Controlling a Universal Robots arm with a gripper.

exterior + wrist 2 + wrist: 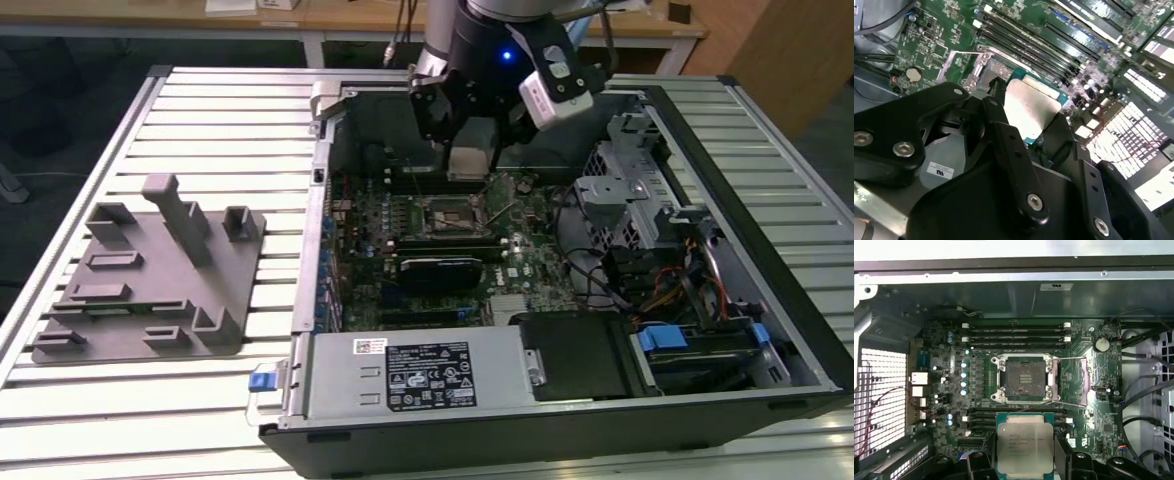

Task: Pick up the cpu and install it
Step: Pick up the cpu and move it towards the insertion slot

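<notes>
Scanning the exterior view from its left, you are seeing the grey fixture (147,290) lying on the table (200,110). Then comes the open computer case (801,345), where the gripper (471,160) is hovering near the open socket (450,212), clamping the cpu (1025,450) by opposite edges.

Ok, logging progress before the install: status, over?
Tool shut on cpu, over the motherboard. Socket open, empty, cpu not yet seated. Nothing seen between them.
</notes>
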